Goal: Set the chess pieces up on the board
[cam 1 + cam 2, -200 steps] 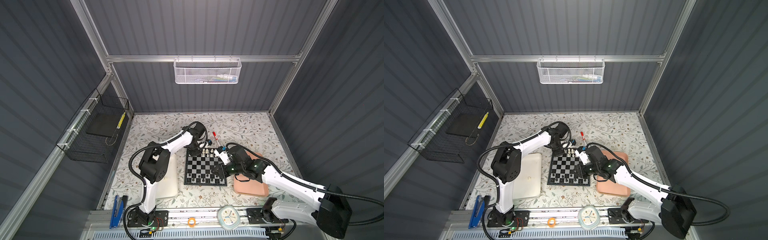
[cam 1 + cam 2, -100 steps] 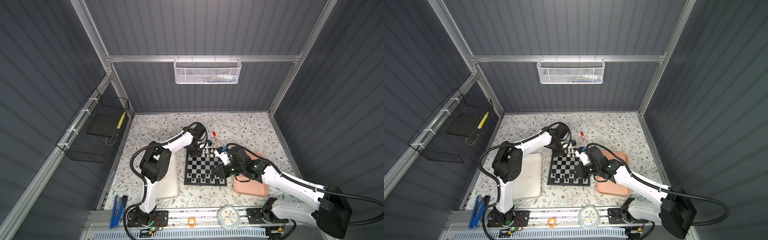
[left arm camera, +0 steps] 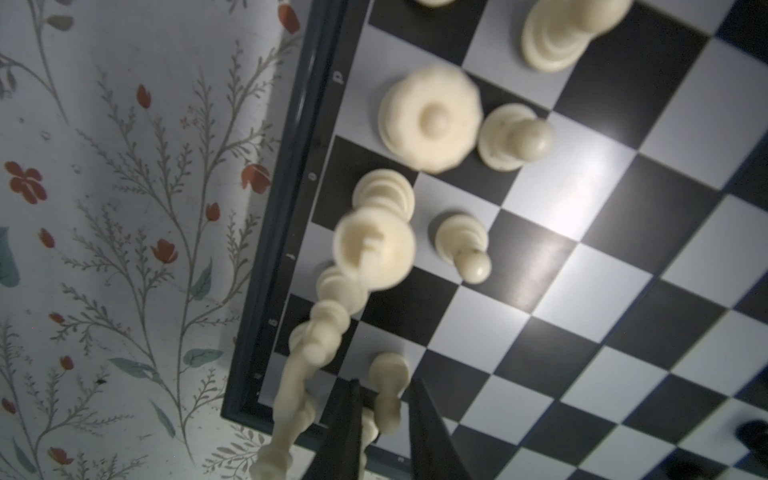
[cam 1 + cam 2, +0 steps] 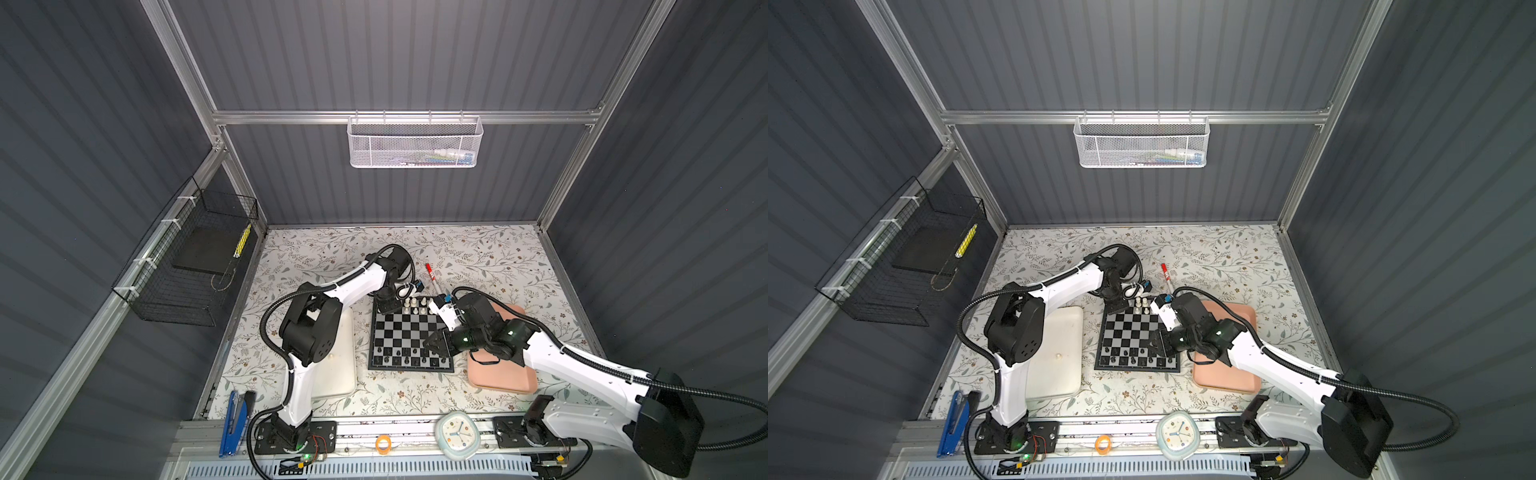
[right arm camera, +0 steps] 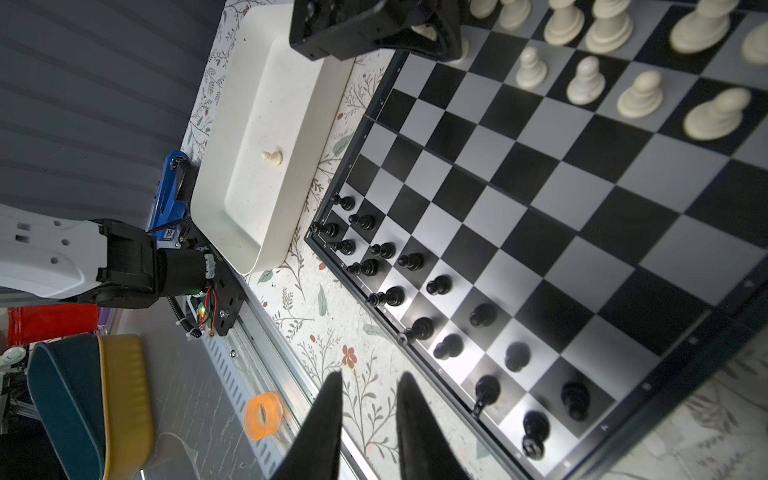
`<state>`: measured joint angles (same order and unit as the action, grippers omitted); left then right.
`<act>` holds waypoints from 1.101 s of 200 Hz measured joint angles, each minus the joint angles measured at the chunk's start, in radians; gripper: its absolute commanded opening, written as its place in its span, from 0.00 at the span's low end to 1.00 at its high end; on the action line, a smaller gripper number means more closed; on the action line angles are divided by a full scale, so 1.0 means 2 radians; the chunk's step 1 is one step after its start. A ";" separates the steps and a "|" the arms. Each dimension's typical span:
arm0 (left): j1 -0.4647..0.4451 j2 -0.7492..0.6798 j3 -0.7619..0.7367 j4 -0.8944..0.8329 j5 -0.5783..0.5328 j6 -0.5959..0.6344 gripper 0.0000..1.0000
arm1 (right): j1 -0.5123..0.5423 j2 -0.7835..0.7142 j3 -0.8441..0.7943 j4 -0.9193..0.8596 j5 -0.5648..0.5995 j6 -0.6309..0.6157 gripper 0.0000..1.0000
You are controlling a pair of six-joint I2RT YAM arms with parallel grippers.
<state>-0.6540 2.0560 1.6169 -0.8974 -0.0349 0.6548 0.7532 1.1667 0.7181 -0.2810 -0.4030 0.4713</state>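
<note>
The board [image 4: 409, 336] [image 4: 1136, 336] lies mid-table. Cream chess pieces [image 4: 415, 303] [image 5: 586, 79] fill part of its far rows and black ones [image 4: 405, 359] [image 5: 386, 297] line its near rows. My left gripper [image 4: 390, 305] [image 4: 1117, 305] [image 3: 384, 386] is at the board's far left corner. Its jaws stand slightly apart either side of a cream pawn [image 3: 388, 374] that rests in the second row. My right gripper [image 4: 435, 344] [image 4: 1160, 340] [image 5: 370, 376] hovers by the board's near right part, open and empty.
A white tray [image 4: 345, 386] [image 5: 249, 104] left of the board holds one cream pawn [image 4: 331, 356] [image 5: 272, 157]. A pink tray [image 4: 503, 378] lies under my right arm. A red pen [image 4: 431, 274], clock [image 4: 457, 434], orange ring [image 5: 262, 415] and blue stapler [image 4: 237, 419] sit around.
Both arms stay almost where they were. The left gripper's jaws have eased apart a little around the pawn.
</note>
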 measured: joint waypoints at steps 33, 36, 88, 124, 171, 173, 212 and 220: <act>0.000 0.000 0.001 -0.002 0.000 0.000 0.23 | 0.000 0.000 0.000 0.001 0.000 0.000 0.26; 0.000 0.000 0.001 -0.002 0.000 0.000 0.23 | 0.000 0.000 0.000 0.001 0.000 0.000 0.26; 0.000 -0.003 0.001 -0.004 0.000 0.000 0.24 | 0.000 0.000 0.000 0.001 0.000 0.000 0.26; 0.000 -0.009 0.001 -0.004 0.000 0.000 0.25 | 0.000 0.000 0.000 0.001 0.000 0.000 0.26; 0.000 -0.018 0.001 -0.014 0.000 0.000 0.26 | 0.000 -0.001 0.000 0.001 0.000 0.000 0.26; 0.000 -0.019 0.001 -0.015 0.000 0.000 0.26 | 0.000 -0.001 0.000 0.001 0.000 0.000 0.26; 0.000 -0.026 0.001 -0.026 0.000 0.000 0.26 | 0.000 -0.003 0.000 -0.003 0.000 0.000 0.26; 0.000 -0.028 0.001 -0.027 0.000 0.000 0.26 | 0.000 -0.004 0.000 -0.004 0.000 0.000 0.26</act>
<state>-0.6540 2.0003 1.6188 -0.9524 -0.0345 0.6556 0.7532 1.1580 0.7177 -0.2893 -0.4026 0.4709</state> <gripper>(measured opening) 0.260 0.262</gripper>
